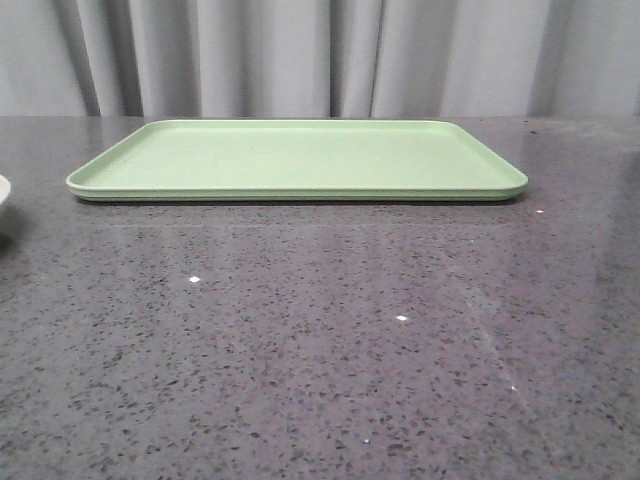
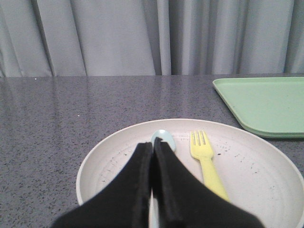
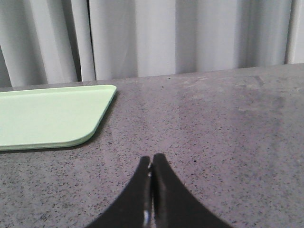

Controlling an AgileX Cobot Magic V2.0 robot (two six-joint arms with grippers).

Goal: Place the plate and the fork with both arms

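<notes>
Speckled cream plate (image 2: 118,156) sits on polished grey stone counter (image 1: 320,340), beside the flat, round-cornered green tray (image 1: 300,158); a stubby yellow plastic fork (image 2: 205,159) and pale blue spoon (image 2: 164,138) lie inside. Left gripper (image 2: 153,152) and right gripper (image 3: 151,166) fingers pressed together, empty
</notes>
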